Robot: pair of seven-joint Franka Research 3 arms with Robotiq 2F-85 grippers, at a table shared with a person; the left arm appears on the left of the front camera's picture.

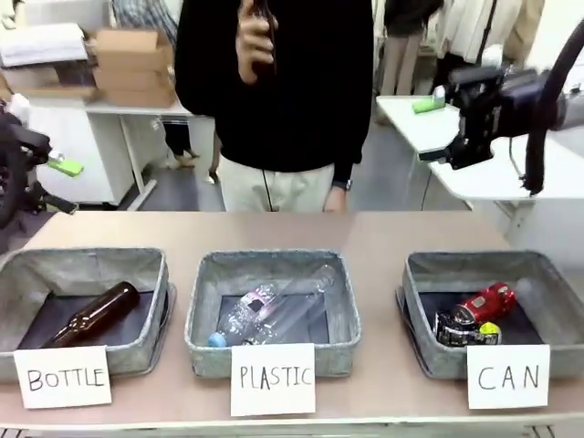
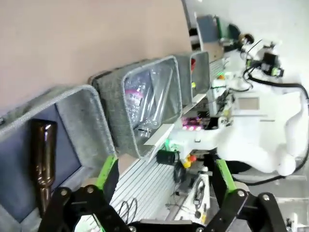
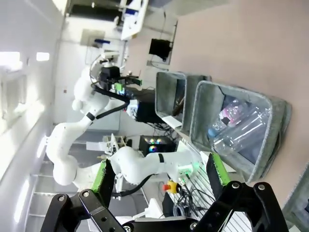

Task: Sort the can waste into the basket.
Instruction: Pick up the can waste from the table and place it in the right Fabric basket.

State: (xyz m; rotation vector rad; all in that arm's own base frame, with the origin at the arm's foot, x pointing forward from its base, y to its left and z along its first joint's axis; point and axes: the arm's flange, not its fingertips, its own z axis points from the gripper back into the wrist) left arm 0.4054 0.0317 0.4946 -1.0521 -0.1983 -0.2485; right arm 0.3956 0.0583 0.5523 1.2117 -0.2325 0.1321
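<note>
On my left, my left hand (image 2: 161, 186) is raised off the surface (image 1: 365, 233) and released, its green-padded fingers (image 2: 107, 170) spread wide with nothing between them; in the front view only a dark piece of that arm and a green pad (image 1: 66, 166) show at the picture's edge. Below it sits the basket lettered "BOTTLE" (image 1: 151, 265), with a brown glass bottle (image 1: 91, 313) lying slantwise on its dark lining. Beside it, in the middle, the basket lettered "PLASTIC" (image 1: 274, 265) holds a clear plastic bottle (image 1: 269, 315) lying on its side, blue cap toward me. Behind that basket a person in a black top (image 1: 274, 82) stands at the far edge, one hand (image 1: 255, 41) lifted to the chest.

Further right is the basket lettered "CAN" (image 1: 547, 274). Both pieces of the can waste lie inside it, touching each other: the red can (image 1: 486, 301) on its side toward the back, and the dark can with yellow-green marks (image 1: 465, 330) just in front of it, nearer the card. My right hand (image 3: 159, 181) hangs high above and behind this basket, well apart from it, also released, fingers (image 3: 104, 175) wide and gripping nothing.
</note>
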